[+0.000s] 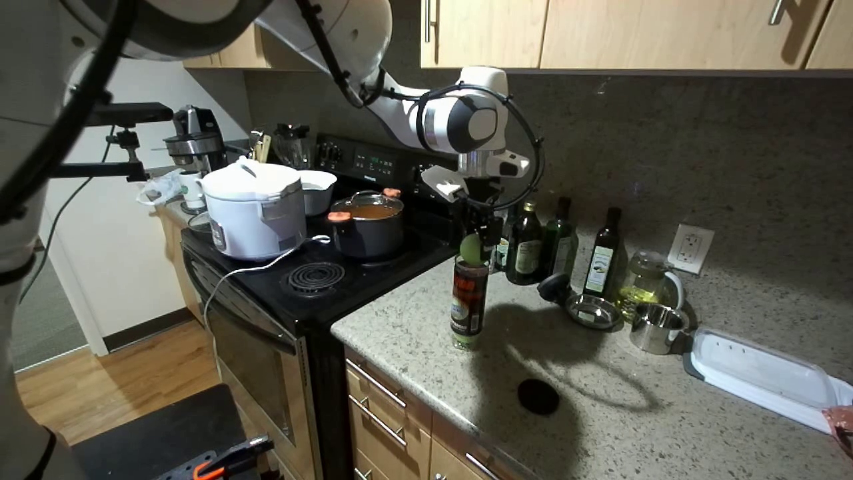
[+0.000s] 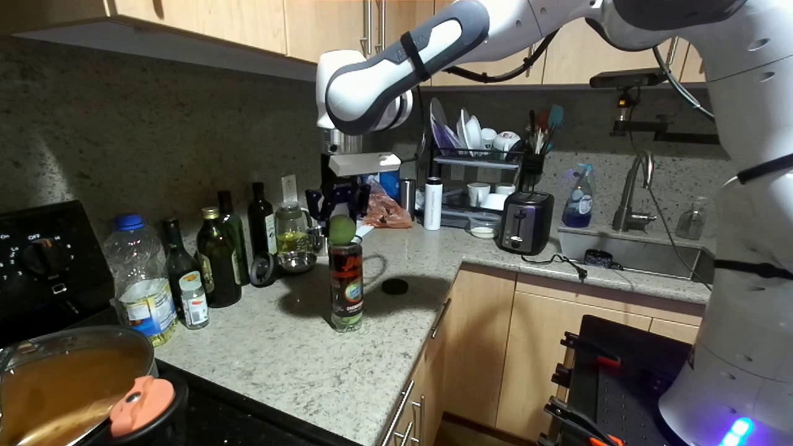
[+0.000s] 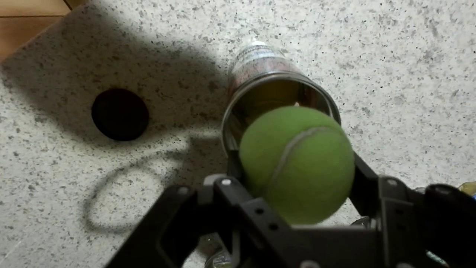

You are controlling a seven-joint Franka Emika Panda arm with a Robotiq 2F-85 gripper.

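Pinching a ball (image 3: 297,160), the hand (image 3: 298,173) holds it at the open top of an upright can (image 2: 347,286) on the table (image 2: 266,356), near a black disc (image 3: 120,114).

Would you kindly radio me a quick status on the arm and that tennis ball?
Fingers closed on green tennis ball. Ball at mouth of upright tennis ball can, rim contact unclear. Black disc lies apart, not in the way.

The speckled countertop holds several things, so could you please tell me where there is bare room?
Free: between the coil stove and the tennis ball can, and between the black disc and the white plastic container. Crowded: along the backsplash, with dark bottles and a pitcher, and the can's mouth, where fingers hold a tennis ball.
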